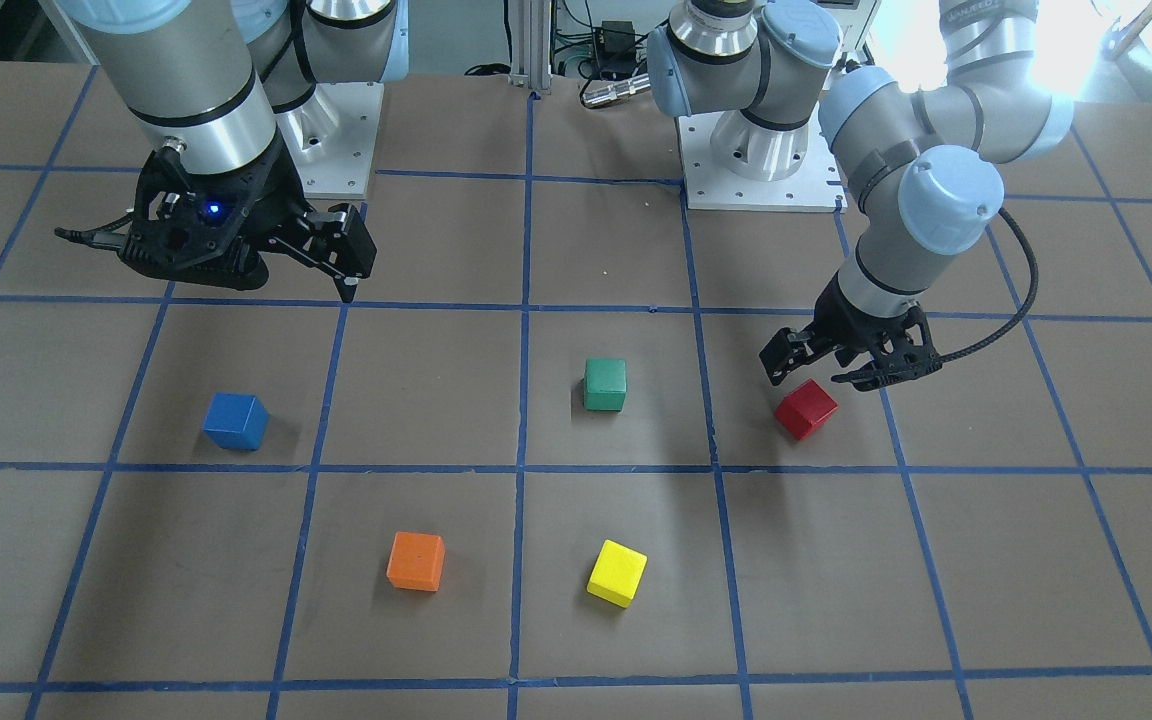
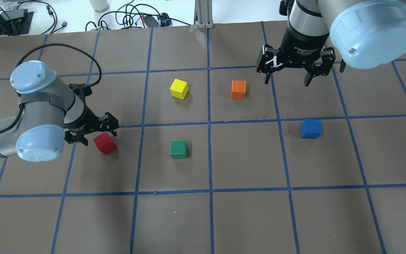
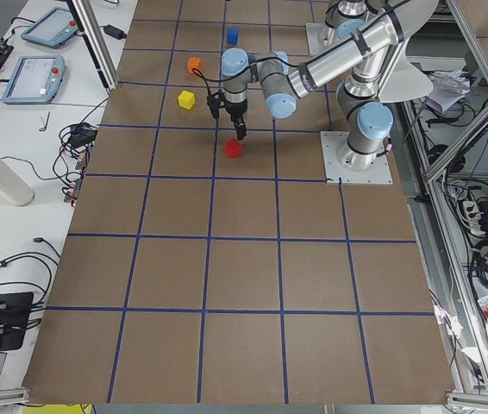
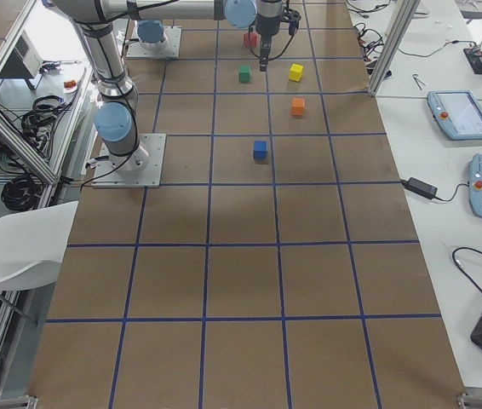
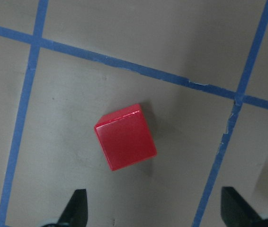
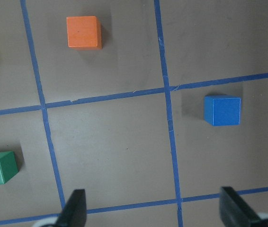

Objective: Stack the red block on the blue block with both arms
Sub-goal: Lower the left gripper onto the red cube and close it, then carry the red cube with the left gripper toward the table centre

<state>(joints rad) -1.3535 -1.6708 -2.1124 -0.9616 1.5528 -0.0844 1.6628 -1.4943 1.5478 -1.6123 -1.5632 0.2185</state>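
Here, the left fingers (image 5: pixel 78 209) hang spread above the red block (image 5: pixel 125 143).

Left tool (image 2: pixel 91 137) just beside red block (image 2: pixel 105 143); blue block (image 2: pixel 311 128) far right.

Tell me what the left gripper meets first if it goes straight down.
Probably the small matte red cube just below the open left gripper; it looks slightly off-centre, so one finger might land on it.
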